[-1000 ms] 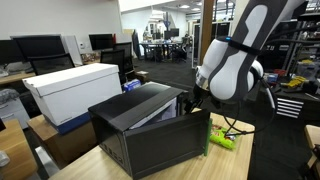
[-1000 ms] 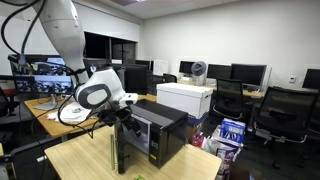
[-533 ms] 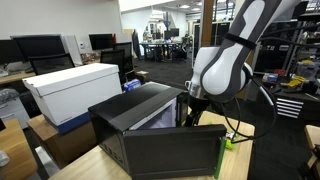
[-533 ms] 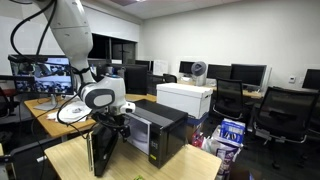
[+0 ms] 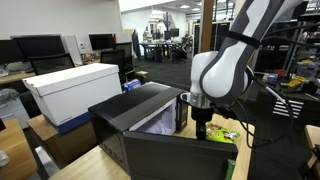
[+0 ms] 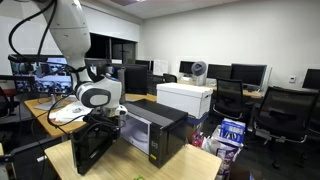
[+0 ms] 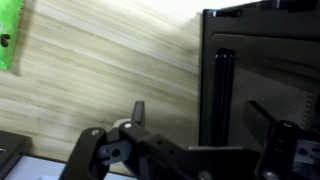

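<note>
At the front of the black microwave (image 5: 140, 108), we see its door (image 5: 180, 158) swung well away from the cavity, a broad dark panel in both exterior views. A second ago that panel stood closer to the microwave's face and showed almost edge-on in an exterior view. It has since come round step by step, so the pale interior of the microwave stands more exposed than it did and the way into it is freer.

At the door's inner side, its fingers reaching below the door's top edge, hangs the end effector (image 5: 203, 128). Its fingers (image 7: 137, 108) are spread wide in the wrist view, with nothing pinched between them. Whether one of them rests against the door we cannot tell.

Under the microwave lies the pale wooden counter (image 7: 110, 70). On it, out past the microwave's open front, a bright green packet (image 7: 8, 35) lies apart from the door. Beyond the microwave, off the counter, sits a large white box (image 5: 70, 85). Further behind it are office monitors (image 5: 40, 47) and chairs (image 6: 275, 110).
</note>
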You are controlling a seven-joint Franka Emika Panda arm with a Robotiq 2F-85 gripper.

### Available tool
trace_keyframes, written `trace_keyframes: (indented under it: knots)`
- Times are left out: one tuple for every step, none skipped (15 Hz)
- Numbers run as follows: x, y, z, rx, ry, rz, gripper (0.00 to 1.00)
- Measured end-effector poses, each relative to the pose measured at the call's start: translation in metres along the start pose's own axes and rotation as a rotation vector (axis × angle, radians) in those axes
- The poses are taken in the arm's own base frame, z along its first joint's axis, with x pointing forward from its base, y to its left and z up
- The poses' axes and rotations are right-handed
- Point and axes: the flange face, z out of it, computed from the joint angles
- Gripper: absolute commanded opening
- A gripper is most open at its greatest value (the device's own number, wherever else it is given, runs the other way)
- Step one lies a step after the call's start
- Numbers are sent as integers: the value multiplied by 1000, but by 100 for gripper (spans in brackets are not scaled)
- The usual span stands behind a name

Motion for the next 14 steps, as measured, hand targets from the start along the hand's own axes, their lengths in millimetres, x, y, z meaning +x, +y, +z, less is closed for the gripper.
trace_keyframes:
  knots:
    - [-2, -3, 2, 7, -10, -35, 100]
    - [-4, -5, 4, 14, -21, -66, 100]
    - [-7, -6, 6, 36, -43, -105, 100]
    - [-11, -6, 7, 65, -68, -138, 100]
    - [-17, -4, 8, 93, -94, -162, 100]
    - [-22, 0, 8, 114, -116, -172, 100]
    - [-27, 6, 7, 123, -132, -159, 100]
    - [-32, 12, 5, 122, -143, -140, 100]
    - [-38, 22, 2, 113, -143, -114, 100]
    - [-41, 29, -1, 107, -140, -92, 100]
    - [-45, 40, -5, 95, -125, -57, 100]
    - [-47, 48, -8, 78, -100, -22, 100]
    - [-49, 56, -10, 59, -68, 17, 100]
    - [-51, 64, -13, 32, -20, 67, 100]
